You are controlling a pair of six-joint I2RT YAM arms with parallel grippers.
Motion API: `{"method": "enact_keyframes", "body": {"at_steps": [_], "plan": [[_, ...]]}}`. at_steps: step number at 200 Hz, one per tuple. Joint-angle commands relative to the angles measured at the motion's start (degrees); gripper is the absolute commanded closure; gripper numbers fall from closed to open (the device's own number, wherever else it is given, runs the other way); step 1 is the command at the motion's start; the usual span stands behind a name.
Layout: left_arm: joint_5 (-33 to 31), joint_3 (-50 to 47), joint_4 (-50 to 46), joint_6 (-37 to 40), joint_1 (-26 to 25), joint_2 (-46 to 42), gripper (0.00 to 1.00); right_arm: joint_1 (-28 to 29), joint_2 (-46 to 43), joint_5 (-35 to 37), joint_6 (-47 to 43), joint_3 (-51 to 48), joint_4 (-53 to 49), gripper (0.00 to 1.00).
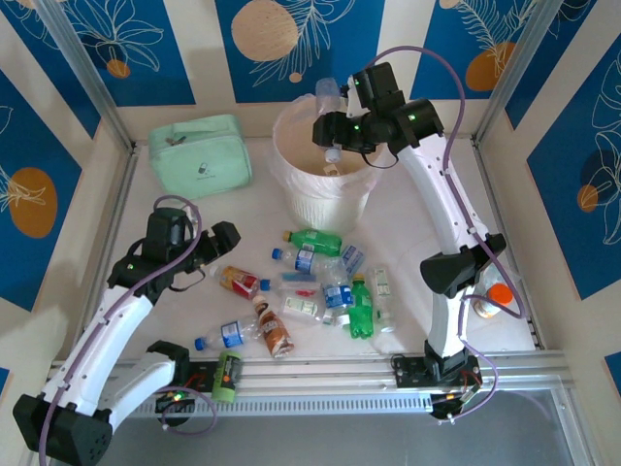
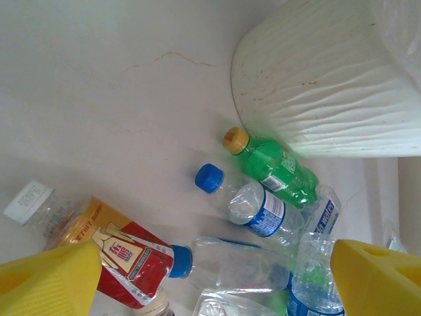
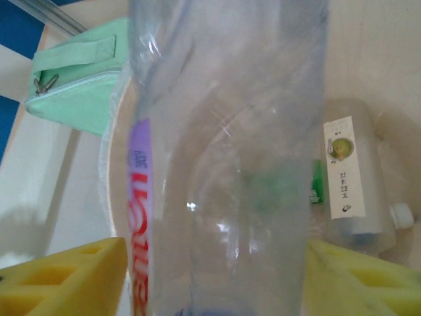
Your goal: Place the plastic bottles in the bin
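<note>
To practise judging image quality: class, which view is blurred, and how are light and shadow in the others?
Right wrist: the clear bottle, close to the lens, is blurred with small glints. Left wrist: the blue-capped bottle is sharp; the bin is brightly lit. Top: even light, only faint shadows on the table.
</note>
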Motion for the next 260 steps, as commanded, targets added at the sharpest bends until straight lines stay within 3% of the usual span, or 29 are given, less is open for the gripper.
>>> {"method": "enact_keyframes", "body": {"at_steps": [1, 79, 132, 178, 217, 260], "plan": [[-1.73, -0.24, -1.56, 0.08, -0.2, 0.06, 0.11, -0.43, 0.77, 0.32, -0.74, 0.77, -1.16, 0.25], [-3.83, -0.85, -3.09, -1.27, -0.24, 0.36, 0.1, 1.93, -4.98, 1.49, -0.48, -1.96, -0.83, 0.23], [-5.9, -2.76, -3.68, -4.01, -0.15, 1.44, 0.1, 10.69, -23.59, 4.34, 1.21, -27.45, 9.44, 0.23], [-3.46, -3.56, 0.0, -5.45, -0.17, 2.26, 0.11, 19.79, -34.19, 14.59, 7.26, -48.78, 10.15, 0.22], [-1.94, -2.12, 1.58, -4.51, -0.16, 2.14, 0.11, 17.8, -41.22, 19.12, 17.7, -63.66, 5.54, 0.2], [-1.04, -0.88, 2.43, -4.1, -0.18, 2.41, 0.11, 8.66, -46.37, 15.17, 22.83, -76.22, 3.6, 0.16]]}}
